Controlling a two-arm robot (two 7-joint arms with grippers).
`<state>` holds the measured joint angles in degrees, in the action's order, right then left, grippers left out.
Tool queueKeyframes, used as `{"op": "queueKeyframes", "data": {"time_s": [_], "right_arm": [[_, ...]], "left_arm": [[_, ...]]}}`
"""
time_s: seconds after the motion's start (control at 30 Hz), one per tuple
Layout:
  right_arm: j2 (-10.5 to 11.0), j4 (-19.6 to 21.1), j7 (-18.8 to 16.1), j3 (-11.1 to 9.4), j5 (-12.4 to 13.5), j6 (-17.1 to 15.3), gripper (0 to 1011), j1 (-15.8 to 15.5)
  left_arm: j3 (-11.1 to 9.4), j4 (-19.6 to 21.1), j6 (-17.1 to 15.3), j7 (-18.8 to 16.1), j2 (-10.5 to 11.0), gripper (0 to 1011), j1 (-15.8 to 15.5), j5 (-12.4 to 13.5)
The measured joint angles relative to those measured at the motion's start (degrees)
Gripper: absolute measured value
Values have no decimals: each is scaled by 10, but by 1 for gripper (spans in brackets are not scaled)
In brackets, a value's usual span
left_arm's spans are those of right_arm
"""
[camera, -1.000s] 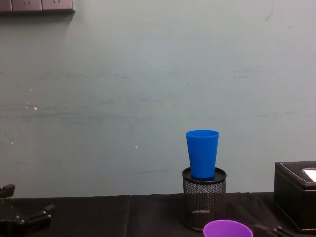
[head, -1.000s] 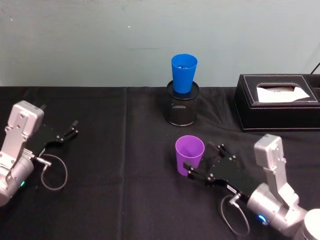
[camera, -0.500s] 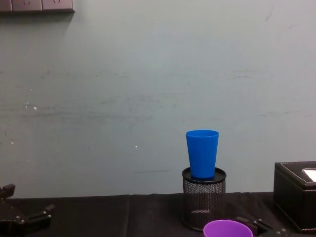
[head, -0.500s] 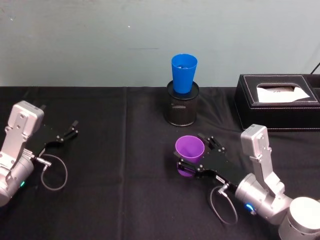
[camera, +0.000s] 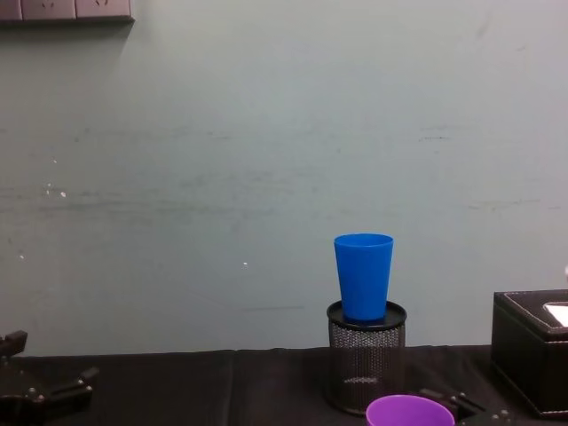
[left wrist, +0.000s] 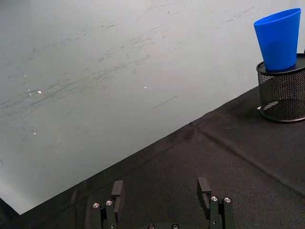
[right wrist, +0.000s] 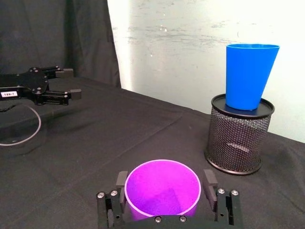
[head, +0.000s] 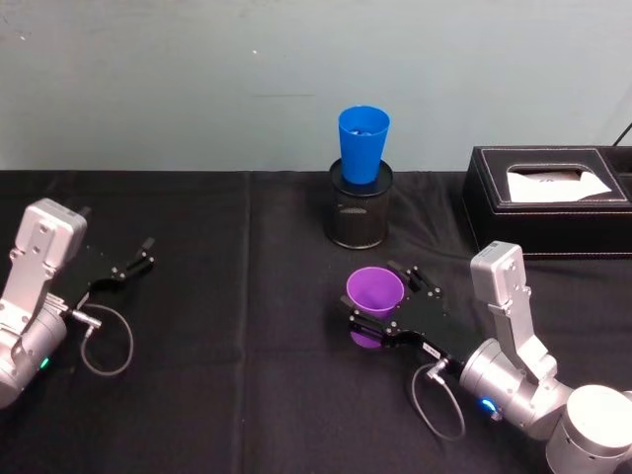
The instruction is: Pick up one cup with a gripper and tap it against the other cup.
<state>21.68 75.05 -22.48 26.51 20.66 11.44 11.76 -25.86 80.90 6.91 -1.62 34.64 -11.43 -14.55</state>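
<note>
Black cloth covers the table (head: 227,375) in front of a pale wall (head: 148,79), and your purple cup (head: 374,296) stands upright on it, in front of the mesh pen holder (head: 359,212) and well apart from it. The blue cup (head: 362,143) sits upright on the top of that holder, so it stands higher than the purple one. What has changed over the last second is your right gripper (head: 381,294): it was hanging just to the right of the purple cup, and it has since slid forward so that one jaw now lies on each side of the cup's wall. From the right wrist view the fingers (right wrist: 122,185) flank the purple cup (right wrist: 162,188), one about touching the rim and the other with a sliver of gap, so you should read the jaws as spread and not yet clamped. The cup shows no sign of having lifted or tipped. That puts you at the end of the approach; closing comes next, then a lift and a carry up toward the blue cup's side, gently, since it is only perched on the holder. Your left gripper (head: 138,257) rests parked at the table's left side, its jaws spread and empty.
</note>
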Motion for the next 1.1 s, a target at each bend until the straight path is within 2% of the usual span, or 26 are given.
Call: {"op": "queueKeyframes", "data": {"time_s": [0.3, 0.6, 0.7, 0.83, 1.03, 1.1], "right_arm": [[1, 2, 0, 0, 0, 1, 805, -1], [2, 2, 0, 0, 0, 1, 752, -1], [5, 19, 1, -3, -2, -4, 741, -4], [15, 60, 4, -14, -7, -38, 730, -7], [31, 132, 5, -35, -3, -107, 730, -6], [32, 139, 4, -37, -2, -114, 730, -6]], "left_arm": [[0, 0, 0, 0, 0, 1000, 0, 0], [0, 0, 0, 0, 0, 1000, 0, 0], [0, 0, 0, 0, 0, 1000, 0, 0], [0, 0, 0, 0, 0, 1000, 0, 0], [0, 0, 0, 0, 0, 1000, 0, 0], [0, 0, 0, 0, 0, 1000, 0, 0]]}}
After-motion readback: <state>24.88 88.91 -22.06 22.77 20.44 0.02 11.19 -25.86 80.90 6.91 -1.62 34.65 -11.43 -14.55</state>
